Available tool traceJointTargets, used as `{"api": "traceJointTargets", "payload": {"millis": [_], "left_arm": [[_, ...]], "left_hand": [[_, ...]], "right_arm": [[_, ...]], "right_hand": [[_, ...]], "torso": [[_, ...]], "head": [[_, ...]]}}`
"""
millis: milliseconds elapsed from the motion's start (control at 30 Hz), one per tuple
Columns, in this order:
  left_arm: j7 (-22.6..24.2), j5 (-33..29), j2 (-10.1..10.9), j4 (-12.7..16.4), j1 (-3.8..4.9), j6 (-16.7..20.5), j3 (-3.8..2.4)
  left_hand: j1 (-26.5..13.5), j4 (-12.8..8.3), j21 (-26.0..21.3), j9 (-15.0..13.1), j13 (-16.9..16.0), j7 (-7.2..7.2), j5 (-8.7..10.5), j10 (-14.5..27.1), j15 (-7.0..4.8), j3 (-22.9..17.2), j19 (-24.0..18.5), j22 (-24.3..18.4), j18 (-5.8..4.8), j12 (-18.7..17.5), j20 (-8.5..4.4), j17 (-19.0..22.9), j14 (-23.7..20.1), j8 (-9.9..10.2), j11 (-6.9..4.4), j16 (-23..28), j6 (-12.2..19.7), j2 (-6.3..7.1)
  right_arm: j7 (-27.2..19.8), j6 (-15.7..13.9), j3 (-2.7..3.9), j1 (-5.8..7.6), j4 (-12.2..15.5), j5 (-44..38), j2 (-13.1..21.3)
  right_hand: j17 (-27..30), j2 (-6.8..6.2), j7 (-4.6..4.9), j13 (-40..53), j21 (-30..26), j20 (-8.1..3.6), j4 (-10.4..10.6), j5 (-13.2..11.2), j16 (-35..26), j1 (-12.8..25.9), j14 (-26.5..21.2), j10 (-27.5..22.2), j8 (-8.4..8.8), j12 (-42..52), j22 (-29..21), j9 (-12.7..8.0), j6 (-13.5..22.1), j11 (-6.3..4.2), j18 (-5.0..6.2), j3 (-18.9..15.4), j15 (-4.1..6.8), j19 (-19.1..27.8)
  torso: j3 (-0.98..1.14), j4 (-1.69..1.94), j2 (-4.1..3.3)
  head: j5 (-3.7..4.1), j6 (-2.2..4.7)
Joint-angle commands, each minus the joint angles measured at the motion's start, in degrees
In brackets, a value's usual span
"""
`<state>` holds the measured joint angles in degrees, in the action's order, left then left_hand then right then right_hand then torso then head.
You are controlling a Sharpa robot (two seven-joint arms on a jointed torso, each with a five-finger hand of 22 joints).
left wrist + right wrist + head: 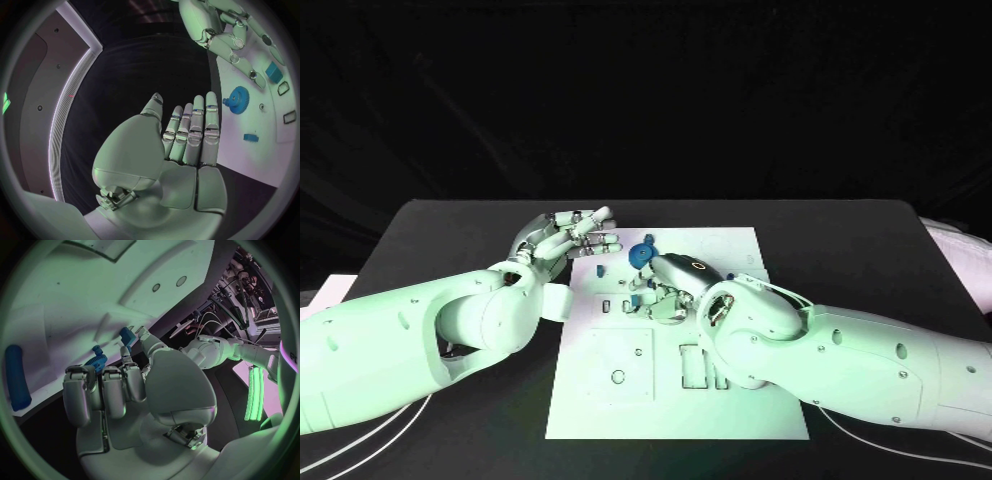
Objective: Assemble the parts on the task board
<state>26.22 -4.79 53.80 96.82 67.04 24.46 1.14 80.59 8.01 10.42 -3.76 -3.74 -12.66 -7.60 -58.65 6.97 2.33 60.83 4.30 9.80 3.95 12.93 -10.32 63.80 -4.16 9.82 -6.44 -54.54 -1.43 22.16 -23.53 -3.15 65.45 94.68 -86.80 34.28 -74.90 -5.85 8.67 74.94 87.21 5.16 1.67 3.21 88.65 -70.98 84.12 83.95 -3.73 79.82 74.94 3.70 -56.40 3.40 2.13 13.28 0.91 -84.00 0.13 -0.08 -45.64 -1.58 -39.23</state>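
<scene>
The white task board [733, 400] lies in the middle of the table. A blue gear [642, 253] stands on its far part, also the blue gear [237, 96] in the left wrist view. My right hand [669, 284] hangs over the board's middle with its fingers [103, 390] curled down toward the board. Close by its fingertips are the toothed blue gear [97, 360] and a small blue block [127, 335]; what lies under the fingertips is hidden. My left hand [568, 236] is at the board's far left corner, fingers [194, 132] straight and side by side, holding nothing.
A long blue peg [17, 377] lies on the board away from my right hand. Another small blue piece [250, 137] and a blue block [273, 71] sit on the board near the gear. Empty cut-outs [620, 365] fill the board's near half. Black table [459, 230] surrounds it.
</scene>
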Motion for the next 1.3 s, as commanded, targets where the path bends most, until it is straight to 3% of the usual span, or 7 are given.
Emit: {"api": "traceJointTargets", "payload": {"millis": [33, 433, 533, 667, 867, 1067, 1300], "left_arm": [[-0.5, 0.1, 0.0, -0.2, 0.04, -1.6, -0.04], [-13.8, 13.8, 0.5, -1.6, 0.06, -2.3, -0.04], [-22.0, 19.5, 0.6, -2.1, 0.07, -2.8, -0.04], [-34.1, 28.1, 0.4, -2.4, 0.14, -7.4, -0.06], [-48.8, 43.2, -0.6, -2.8, 2.09, -15.0, -0.09], [-57.0, 53.1, -1.4, -2.7, 4.53, -20.7, -0.09], [-63.0, 59.6, -3.6, -2.7, 6.13, -24.8, -0.05]], "left_hand": [[0.2, -0.5, -0.2, 0.0, 0.1, 0.11, 0.15, 0.2, -0.09, -0.1, 0.9, 0.0, 0.69, -0.2, -0.03, -0.2, 0.8, 0.2, -0.01, 0.3, -0.1, -0.76], [2.1, -0.8, 10.8, -0.4, -1.4, 5.01, -0.16, -16.1, -7.81, -3.5, 19.0, 5.6, 0.62, 3.3, -7.62, -10.6, 22.6, -1.3, -6.4, -11.5, -8.4, -2.26], [0.6, 0.2, 34.5, -0.9, -4.4, 6.97, -0.23, -22.3, -10.07, -5.2, 25.6, 29.9, -2.27, 6.7, -10.03, -46.9, 24.2, -1.8, -8.57, -52.6, -10.3, 0.07], [-4.7, 3.3, 51.0, -3.4, -12.4, 9.63, -0.18, -24.8, -11.16, -4.1, 25.6, 48.2, -4.63, 15.4, -11.14, -66.9, 24.8, -5.0, -10.05, -72.4, -13.0, 1.17], [-11.3, 8.5, 62.6, -10.2, -35.0, 7.86, 1.79, -16.4, -11.1, 3.5, 22.7, 60.8, -5.67, 37.2, -11.18, -75.1, 25.1, -11.1, -10.54, -79.6, -9.1, 0.33], [-10.4, 8.5, 69.5, -15.0, -36.2, 7.72, 1.79, -8.6, -9.98, 6.1, 23.5, 69.8, -6.62, 38.5, -10.3, -77.1, 25.4, -16.0, -9.26, -81.3, -4.3, -0.63], [-11.5, 8.5, 74.0, -22.4, -52.9, 9.14, 2.55, -14.4, -10.89, 9.1, 25.2, 76.4, -7.7, 56.1, -10.61, -79.7, 26.2, -24.3, -10.1, -83.6, -1.9, -2.07]], "right_arm": [[-2.9, -7.2, 0.07, -0.1, 1.4, 0.1, 1.1], [-21.2, -6.2, 0.36, 1.79, 7.2, 16.4, 10.3], [-26.0, -7.6, 0.63, 3.22, 9.7, 25.1, 14.4], [-24.6, -7.4, 0.84, 5.81, 10.3, 32.4, 18.2], [-21.4, -5.9, 0.94, 9.04, 7.8, 35.4, 22.0], [-19.0, -3.1, 0.95, 9.87, 6.5, 33.2, 22.9], [-16.6, -0.2, 0.95, 10.11, 5.7, 30.4, 22.9]], "right_hand": [[-11.7, -0.33, -0.03, 9.6, -0.1, 0.35, -0.1, 0.2, -0.3, -0.2, 5.1, 1.5, 0.07, -0.1, 8.1, 0.1, 0.4, 0.24, -0.56, -0.4, -0.34, -2.3], [-12.0, -0.22, 0.15, 9.1, -0.2, 0.52, 0.3, 0.1, -0.2, -1.3, 5.2, 0.9, -0.04, -1.1, 8.0, 0.2, 1.2, 0.44, -0.53, -2.5, -0.52, -2.2], [-11.9, 0.59, -0.01, 8.9, -0.3, 0.45, -0.1, 2.5, -0.2, -2.6, 5.1, 0.8, -0.33, -1.3, 7.9, 0.3, 0.3, 0.26, -0.5, -2.9, -0.39, -2.1], [-11.6, 1.68, -0.22, 8.9, -0.4, 0.28, -0.4, 4.8, -0.4, -3.7, 5.1, 0.9, -0.68, -1.2, 7.6, 0.4, -0.8, 0.03, -0.45, -2.8, -0.19, -2.0], [-11.4, 2.51, -0.39, 9.5, -0.5, 0.18, -0.5, 4.9, -0.5, -3.9, 5.0, 1.4, -1.09, -0.1, 7.4, 0.5, -1.8, -0.09, -0.39, -2.9, -0.09, -1.9], [-12.6, 2.51, -0.59, 11.5, -0.1, 0.04, -0.3, 5.0, 0.1, -3.5, 5.3, 3.2, -1.43, 3.6, 8.3, 0.6, -2.6, -0.25, -0.6, -3.7, 0.06, -2.4], [-12.5, 3.25, -1.61, 12.0, -0.1, -0.52, 0.2, 8.9, 0.0, -3.0, 5.3, 3.4, -3.0, 4.4, 8.4, 1.3, -5.3, -1.09, -0.6, -4.4, 0.74, -2.5]], "torso": [[0.01, -0.08, 0.05], [0.09, -0.11, 0.19], [0.19, -0.49, 0.34], [0.22, -0.98, 0.75], [0.33, -1.36, 1.42], [0.55, -1.76, 1.45], [0.77, -1.76, 1.71]], "head": [[-0.08, -0.06], [-0.25, -0.55], [-0.49, -0.6], [-0.88, -0.77], [-1.61, -0.72], [-2.12, -0.09], [-2.0, -0.5]]}}
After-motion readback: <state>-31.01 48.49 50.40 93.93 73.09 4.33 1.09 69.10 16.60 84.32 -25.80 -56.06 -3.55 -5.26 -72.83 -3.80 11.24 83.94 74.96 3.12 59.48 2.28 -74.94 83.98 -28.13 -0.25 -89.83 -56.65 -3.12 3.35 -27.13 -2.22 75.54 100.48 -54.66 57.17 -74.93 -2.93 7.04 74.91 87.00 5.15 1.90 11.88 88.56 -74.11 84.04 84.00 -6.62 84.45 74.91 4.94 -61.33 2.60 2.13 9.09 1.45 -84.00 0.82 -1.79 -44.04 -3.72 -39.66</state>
